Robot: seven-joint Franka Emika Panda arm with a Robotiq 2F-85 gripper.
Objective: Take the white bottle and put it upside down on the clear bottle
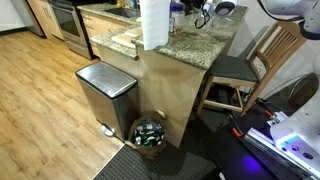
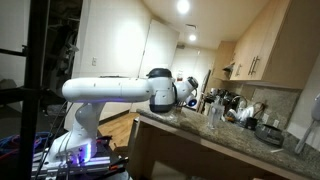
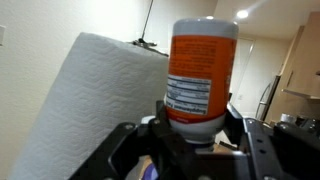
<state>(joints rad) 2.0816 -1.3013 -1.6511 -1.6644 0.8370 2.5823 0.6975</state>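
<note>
Gripper [image 3: 197,135] clamped on white bottle [image 3: 203,65], btl poking out past it, towel roll [image 3: 90,100] beside.

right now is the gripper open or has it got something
gripper: closed, holding the white bottle with the orange label between its fingers.

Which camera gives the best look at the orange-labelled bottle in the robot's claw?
The wrist view: the bottle looms large and close, held in the gripper, beside a paper towel roll. In both exterior views it is too small and distant to make out.
</note>
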